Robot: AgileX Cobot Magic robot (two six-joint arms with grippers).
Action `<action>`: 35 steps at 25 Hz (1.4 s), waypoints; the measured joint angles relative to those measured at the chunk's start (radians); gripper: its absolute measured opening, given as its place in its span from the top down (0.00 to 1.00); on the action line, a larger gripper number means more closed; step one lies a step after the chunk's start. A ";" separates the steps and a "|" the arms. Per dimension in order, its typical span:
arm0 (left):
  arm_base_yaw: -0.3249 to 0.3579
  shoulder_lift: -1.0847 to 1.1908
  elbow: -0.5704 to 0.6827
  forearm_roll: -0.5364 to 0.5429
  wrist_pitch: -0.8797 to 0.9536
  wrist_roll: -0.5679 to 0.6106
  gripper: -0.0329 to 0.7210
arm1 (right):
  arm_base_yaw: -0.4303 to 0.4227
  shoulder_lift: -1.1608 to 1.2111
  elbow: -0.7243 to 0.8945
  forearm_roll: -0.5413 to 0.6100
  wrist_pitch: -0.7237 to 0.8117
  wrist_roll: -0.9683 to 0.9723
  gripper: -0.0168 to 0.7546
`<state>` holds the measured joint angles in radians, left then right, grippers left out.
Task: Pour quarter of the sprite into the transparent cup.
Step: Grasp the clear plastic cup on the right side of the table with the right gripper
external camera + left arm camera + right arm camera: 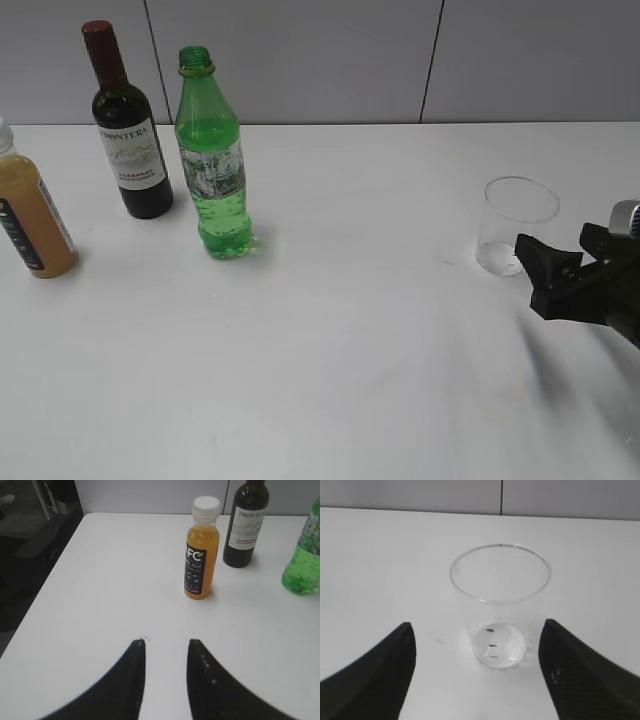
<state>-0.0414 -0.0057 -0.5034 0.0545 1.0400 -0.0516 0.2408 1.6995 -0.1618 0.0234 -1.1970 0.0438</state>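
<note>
The sprite (212,160) is a tall green bottle with no cap, standing upright at the back left; its lower part shows at the right edge of the left wrist view (302,562). The transparent cup (517,226) stands empty at the right, and is centred in the right wrist view (499,602). My right gripper (560,250) is open just in front of the cup, its fingers (477,630) wide on either side and not touching it. My left gripper (166,642) is open and empty, over bare table near the front left, out of the exterior view.
A dark wine bottle (128,130) with a white label stands left of the sprite. An orange juice bottle (28,215) with a white cap stands at the far left, closest to the left gripper (201,550). The table's left edge (45,580) drops off beside it.
</note>
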 joint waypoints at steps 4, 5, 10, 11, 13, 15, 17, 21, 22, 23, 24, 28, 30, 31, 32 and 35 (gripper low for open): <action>0.000 0.000 0.000 0.000 0.000 0.000 0.65 | 0.000 0.030 0.000 0.017 -0.002 0.001 0.17; 0.000 0.000 0.000 0.000 0.000 0.000 0.65 | 0.000 0.037 0.000 0.018 -0.003 0.001 0.14; 0.000 0.000 0.000 0.000 0.000 0.000 0.65 | 0.000 0.065 -0.001 0.031 -0.008 0.001 0.09; 0.000 0.000 0.000 0.000 0.000 0.000 0.65 | 0.000 0.072 -0.005 0.033 -0.009 0.001 0.08; 0.000 0.000 0.000 0.000 0.000 0.000 0.65 | 0.000 0.088 -0.017 0.034 -0.009 0.001 0.08; 0.000 0.000 0.000 0.000 0.000 0.000 0.65 | 0.000 0.111 -0.036 0.038 -0.009 0.001 0.08; 0.000 0.000 0.000 0.000 0.000 0.000 0.65 | 0.000 0.136 -0.053 0.044 -0.009 0.001 0.08; 0.000 0.000 0.000 0.000 0.000 0.000 0.65 | 0.000 0.194 -0.085 0.047 -0.010 0.001 0.08; 0.000 0.000 0.000 0.000 0.000 0.000 0.65 | 0.000 0.213 -0.095 0.047 -0.010 0.001 0.08; 0.000 0.000 0.000 0.000 0.000 0.000 0.65 | 0.000 0.228 -0.105 0.047 -0.010 0.001 0.08; 0.000 0.000 0.000 0.000 0.000 0.000 0.65 | 0.000 0.240 -0.114 0.048 -0.010 0.001 0.08; 0.000 0.000 0.000 0.000 0.000 0.000 0.65 | 0.000 0.281 -0.159 0.059 -0.010 0.001 0.08; 0.000 0.000 0.000 0.000 0.000 0.000 0.65 | 0.000 0.297 -0.176 0.072 -0.010 0.001 0.08; 0.000 0.000 0.000 0.000 0.000 0.000 0.65 | 0.000 0.301 -0.182 0.079 -0.010 0.001 0.08; 0.000 0.000 0.000 0.000 0.000 0.000 0.65 | 0.000 0.306 -0.188 0.082 -0.010 0.001 0.08; 0.000 0.000 0.000 0.000 0.000 0.000 0.65 | 0.000 0.321 -0.205 0.085 -0.013 0.001 0.08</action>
<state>-0.0414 -0.0057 -0.5034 0.0545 1.0400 -0.0516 0.2408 2.0208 -0.3664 0.1088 -1.2097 0.0445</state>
